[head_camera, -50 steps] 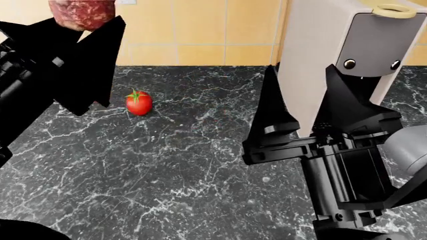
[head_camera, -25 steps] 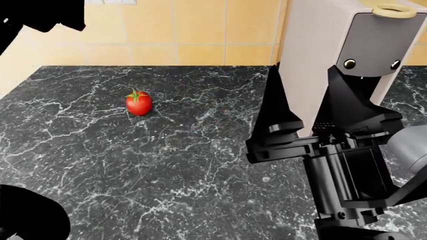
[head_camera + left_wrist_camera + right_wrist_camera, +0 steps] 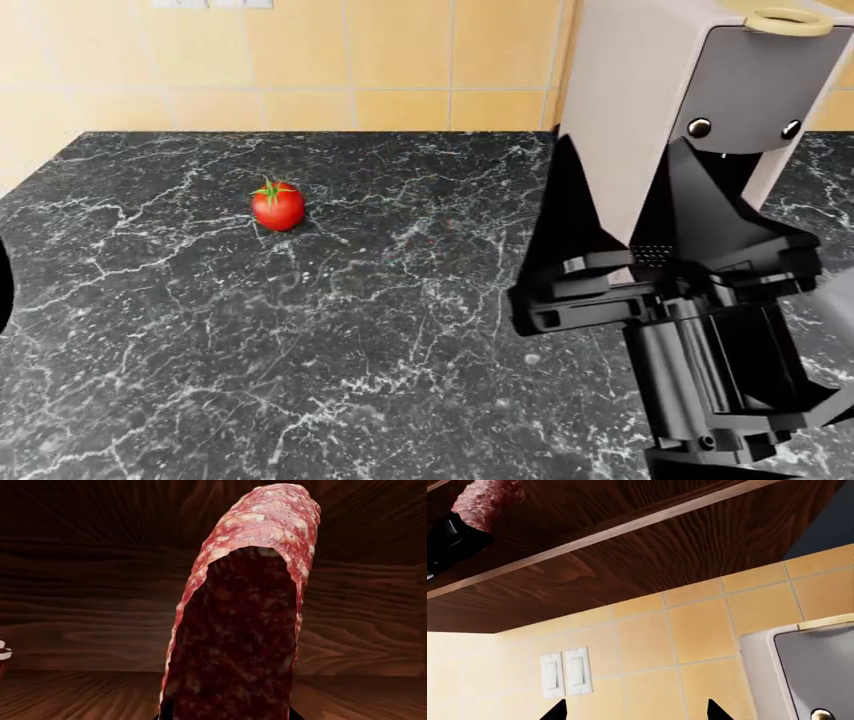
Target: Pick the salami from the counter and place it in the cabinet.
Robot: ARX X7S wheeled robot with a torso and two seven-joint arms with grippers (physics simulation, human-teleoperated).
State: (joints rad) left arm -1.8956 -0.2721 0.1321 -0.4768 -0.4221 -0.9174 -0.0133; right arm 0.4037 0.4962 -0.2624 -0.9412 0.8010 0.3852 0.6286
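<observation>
**Salami is entering the cabinet while the head camera is losing sight of it**

Gone from the head view since a second ago is the left arm, which was holding the sausage at the upper edge; now the tabletop (image 3: 267,330), the tomato (image 3: 278,205) and the right gripper (image 3: 641,170) are showing there. That right gripper has shifted slightly and is hanging with its fingers spread, holding nothing.

Inside the cabinet (image 3: 80,605), the salami (image 3: 240,630) is standing up from the left gripper, whose jaws are hidden below the frame; I judge it is being clamped, since the sausage is staying upright. From the right wrist camera, the salami (image 3: 487,502) is showing at the cabinet's lower edge (image 3: 627,535).

Risks, as I judge them: releasing while the sausage is standing on end could let it topple and roll out over the shelf lip; pushing further could be jamming its tip against the back panel.

Dark red, mottled with pale specks and curved, the meat is looking firm. Wood grain is running across the brown cabinet walls; the marble is glossy black with white veins.
</observation>
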